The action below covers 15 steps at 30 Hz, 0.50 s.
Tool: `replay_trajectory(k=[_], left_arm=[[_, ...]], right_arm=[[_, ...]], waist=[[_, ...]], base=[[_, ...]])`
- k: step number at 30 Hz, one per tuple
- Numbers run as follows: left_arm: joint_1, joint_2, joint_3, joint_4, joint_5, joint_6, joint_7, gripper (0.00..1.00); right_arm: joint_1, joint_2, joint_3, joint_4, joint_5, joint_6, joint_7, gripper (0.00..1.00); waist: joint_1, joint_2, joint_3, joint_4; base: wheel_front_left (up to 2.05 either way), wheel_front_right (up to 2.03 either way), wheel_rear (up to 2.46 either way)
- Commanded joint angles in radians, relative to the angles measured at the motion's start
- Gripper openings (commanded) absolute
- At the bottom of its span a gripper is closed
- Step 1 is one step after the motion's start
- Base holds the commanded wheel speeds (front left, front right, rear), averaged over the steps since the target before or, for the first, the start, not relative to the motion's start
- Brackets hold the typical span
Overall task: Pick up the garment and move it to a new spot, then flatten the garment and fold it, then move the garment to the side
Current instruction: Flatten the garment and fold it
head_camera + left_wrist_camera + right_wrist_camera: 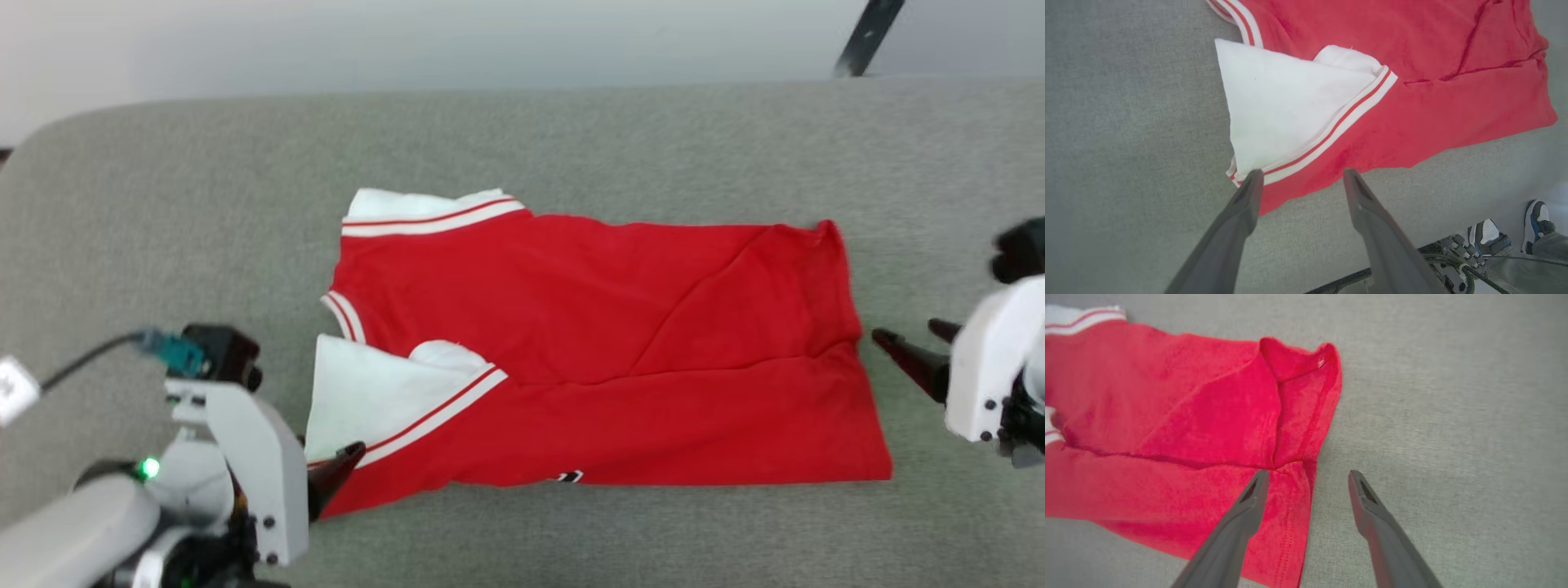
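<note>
Grey woven fabric covers the worktop, and both tools stand at opposite ends of the one thing lying on it. At the near left, the left gripper (1303, 175) has its jaws spread wide and holds nothing; its tips bracket the garment's near-left corner, one over the striped band of the folded-in white sleeve (1286, 106), the other at the red near edge. Toward the right edge, the right gripper (1309, 474) is equally wide and empty. It points at the hem (1312, 428), one tip over the cloth and the other over bare fabric, though it does not touch. Between them the garment (588, 343) lies mid-worktop, mostly flat with a few creases, its long axis running left to right along the near edge, collar end left and hem right. Neither arm is clearly nearer, so the coming move probably suits both: each end pinched where its gripper stands.
</note>
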Motion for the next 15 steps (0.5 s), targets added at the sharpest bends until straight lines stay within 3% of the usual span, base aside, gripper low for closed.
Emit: replay_trajectory(k=[1, 8, 15], left_arm=[[0.040, 0.003, 0.010, -0.001, -0.002, -0.007, -0.043, 1.00], [0.177, -0.001, 0.033, 0.005, 0.017, -0.060, -0.261, 1.00], [0.244, -0.035, 0.042, 0.038, 0.060, -0.104, -0.419, 1.00]], right_arm=[[0.042, 0.011, -0.027, -0.036, -0.002, -0.001, -0.048, 1.00], [0.205, 0.013, -0.001, -0.200, -0.033, -0.001, -0.359, 1.00], [0.305, 0.050, -0.019, -0.205, -0.055, -0.001, -0.601, 1.00]], waist=[[0.0001, 0.0000, -0.035, -0.030], [0.0001, 0.0000, -0.069, -0.056], [0.0001, 0.0000, -0.079, -0.051]], base=[[0.00, 0.00, 0.00], [0.00, 0.00, 0.00], [0.00, 0.00, 0.00]])
